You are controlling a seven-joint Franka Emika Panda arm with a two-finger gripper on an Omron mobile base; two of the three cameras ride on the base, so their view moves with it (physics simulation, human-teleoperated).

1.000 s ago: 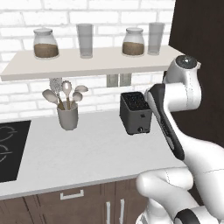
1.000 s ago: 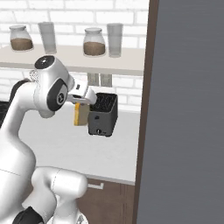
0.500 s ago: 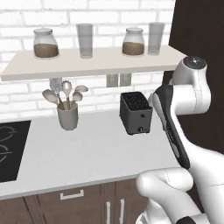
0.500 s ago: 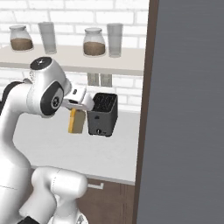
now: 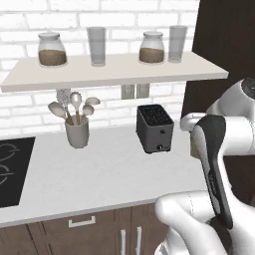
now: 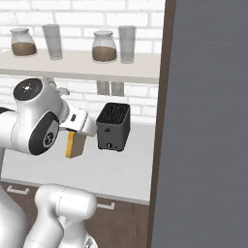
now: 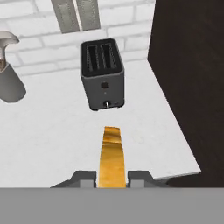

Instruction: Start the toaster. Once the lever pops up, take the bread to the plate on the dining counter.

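The dark grey toaster (image 5: 155, 128) (image 6: 114, 126) (image 7: 102, 74) stands on the white counter by the brick wall, and its slots look empty from above. My gripper (image 7: 112, 177) (image 6: 75, 137) is shut on the bread (image 7: 112, 155) (image 6: 74, 146), a tan slice held on edge. It hangs above the counter, in front of the toaster and apart from it. The plate and the dining counter are out of view.
A tall dark cabinet (image 6: 208, 121) (image 7: 188, 65) walls off the counter's right end. A grey utensil crock (image 5: 77, 132) stands to the left of the toaster, with a black cooktop (image 5: 10, 169) further left. A shelf (image 5: 114, 69) with jars and glasses hangs overhead.
The arm has drawn back from the toaster with the bread in its grip. In the right base view the slice has moved left and down. The toaster has stayed put.
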